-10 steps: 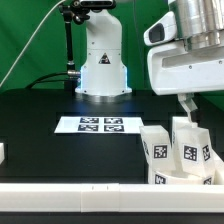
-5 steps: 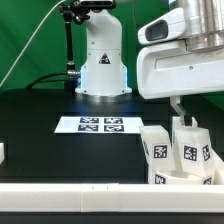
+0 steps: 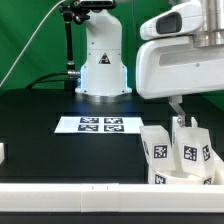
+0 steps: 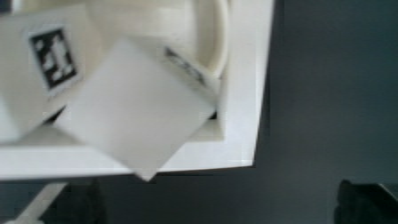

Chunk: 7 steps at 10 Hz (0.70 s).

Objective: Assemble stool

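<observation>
Several white block legs (image 3: 163, 152) with black-and-white tags stand crowded at the exterior view's right, against the long white rail (image 3: 90, 190). My gripper (image 3: 180, 114) hangs just above and behind them, and its big white housing fills the upper right. In the wrist view a tagged leg (image 4: 63, 60) and a tilted white leg (image 4: 146, 110) lie below the camera, with a curved white edge (image 4: 199, 40) behind them that may be the seat. My gripper (image 4: 214, 205) is open, with dark fingertips (image 4: 50, 205) far apart and nothing between them.
The marker board (image 3: 100, 124) lies flat on the black table in front of the robot base (image 3: 102, 70). A small white part (image 3: 2, 152) shows at the exterior view's left edge. The rail (image 4: 249, 120) also runs beside the legs in the wrist view.
The arm and its housing have shifted toward the exterior view's left, bringing the gripper nearer over the legs. The legs have not moved.
</observation>
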Tool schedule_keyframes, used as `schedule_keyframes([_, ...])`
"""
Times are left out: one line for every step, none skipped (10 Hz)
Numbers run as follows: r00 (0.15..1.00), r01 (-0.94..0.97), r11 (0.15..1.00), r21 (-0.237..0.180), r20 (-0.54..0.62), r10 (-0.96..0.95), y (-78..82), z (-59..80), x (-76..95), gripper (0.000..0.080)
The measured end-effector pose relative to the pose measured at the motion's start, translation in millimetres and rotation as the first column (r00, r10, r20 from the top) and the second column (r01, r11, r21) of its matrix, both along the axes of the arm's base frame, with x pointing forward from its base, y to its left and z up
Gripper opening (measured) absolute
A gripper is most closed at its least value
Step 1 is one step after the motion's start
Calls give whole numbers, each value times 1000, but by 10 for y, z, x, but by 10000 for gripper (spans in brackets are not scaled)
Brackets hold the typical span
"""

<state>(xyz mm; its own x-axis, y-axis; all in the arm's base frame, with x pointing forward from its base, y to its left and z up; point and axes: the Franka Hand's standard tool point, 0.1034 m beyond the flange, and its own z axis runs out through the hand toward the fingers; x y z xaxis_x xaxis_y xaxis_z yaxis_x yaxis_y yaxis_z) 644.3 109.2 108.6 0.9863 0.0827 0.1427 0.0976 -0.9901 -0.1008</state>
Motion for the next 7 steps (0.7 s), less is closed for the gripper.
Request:
schedule_keyframes([999, -53, 999, -9, 6, 53, -5, -3, -1, 648])
schedule_keyframes([986, -166, 985, -42, 12, 167, 3, -33, -11, 648])
schedule_keyframes([965, -263, 962, -70, 9, 264, 6, -65, -25, 648])
schedule_keyframes([939, -341, 935, -91, 4, 343, -6, -85, -34, 648])
schedule_keyframes([906, -421, 901, -109, -3, 423, -36, -113, -43, 648])
schedule_keyframes([888, -458, 881, -116, -10, 460, -68, -151, -52, 648])
schedule_keyframes([890, -456, 883, -114, -18, 457, -91, -208, -71, 648])
